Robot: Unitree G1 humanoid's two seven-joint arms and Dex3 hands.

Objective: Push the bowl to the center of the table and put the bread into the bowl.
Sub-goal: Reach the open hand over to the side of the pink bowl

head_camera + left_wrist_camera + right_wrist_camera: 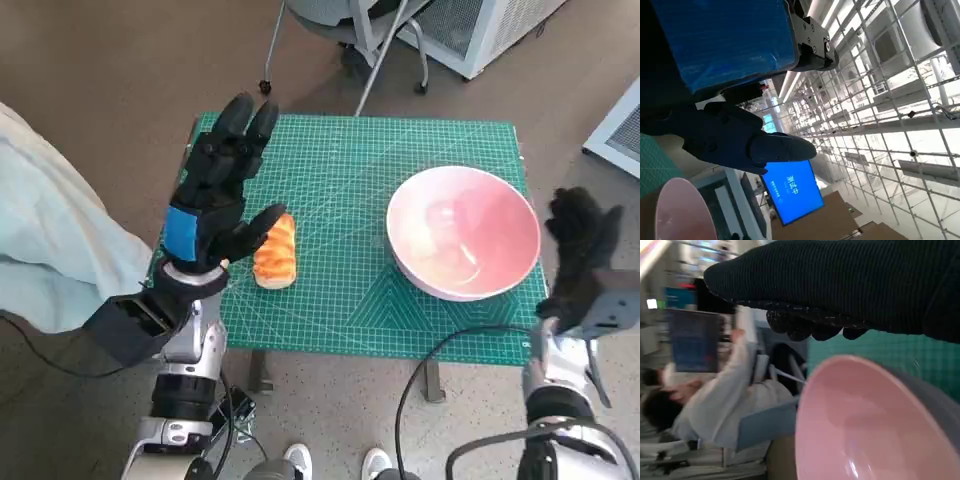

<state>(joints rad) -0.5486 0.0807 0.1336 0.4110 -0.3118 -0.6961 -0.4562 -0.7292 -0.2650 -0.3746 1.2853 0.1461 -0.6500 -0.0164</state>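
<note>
The green mat [340, 190] is the landmark: the pink bowl [463, 232] sits toward its right side, off center, so the gloved right hand [580, 245] waits just outside the bowl's right rim, empty and loosely spread, seemingly to push. The bread [276, 250] lies near the mat's left edge, with the left hand [215, 190] spread wide above it, thumb clear of the loaf, holding nothing.

My head camera looks steeply down on the table [350, 300] from above. The camera behind my left robot hand [735, 135] tilts up toward the ceiling, while the right one sits close over the bowl [865, 425], which all three views share.

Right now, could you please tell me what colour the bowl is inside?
Pink inside; the bowl shows best in the head view.
</note>
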